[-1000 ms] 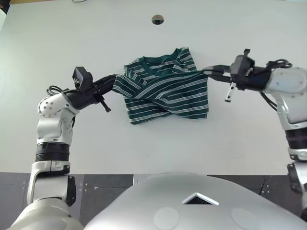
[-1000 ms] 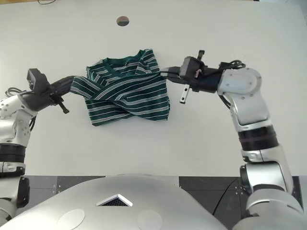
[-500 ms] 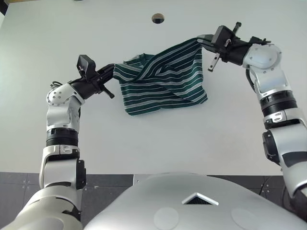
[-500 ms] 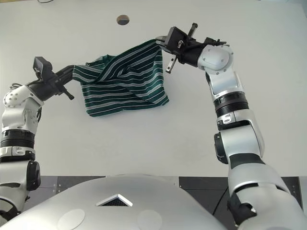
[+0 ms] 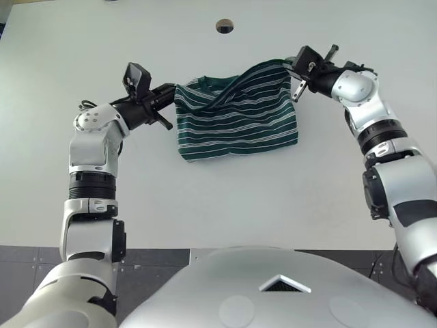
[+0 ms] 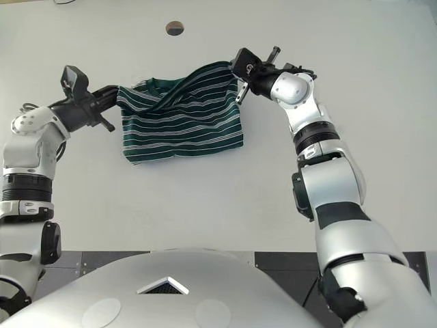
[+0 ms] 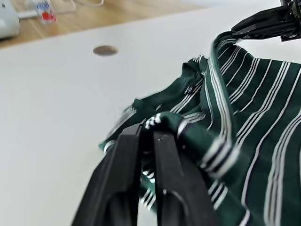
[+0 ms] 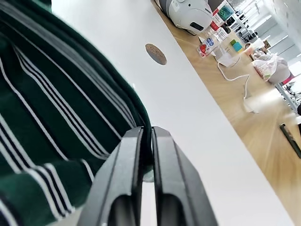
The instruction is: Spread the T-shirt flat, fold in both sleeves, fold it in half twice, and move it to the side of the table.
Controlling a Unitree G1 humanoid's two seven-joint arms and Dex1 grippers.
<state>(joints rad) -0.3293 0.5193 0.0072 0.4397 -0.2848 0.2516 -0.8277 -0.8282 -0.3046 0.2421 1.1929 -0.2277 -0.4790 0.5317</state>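
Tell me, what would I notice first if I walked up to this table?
A dark green T-shirt with white stripes is held up, bunched, between two robot arms over the middle of the white table. The left pincer grips one upper corner and the right pincer the other, both shut on the cloth. A small round hole sits in the table beyond it.

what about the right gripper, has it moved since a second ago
Yes. The right gripper, jaws shut on a corner of the T-shirt, has moved away from the robot and closer to the round hole, carrying that corner with it.
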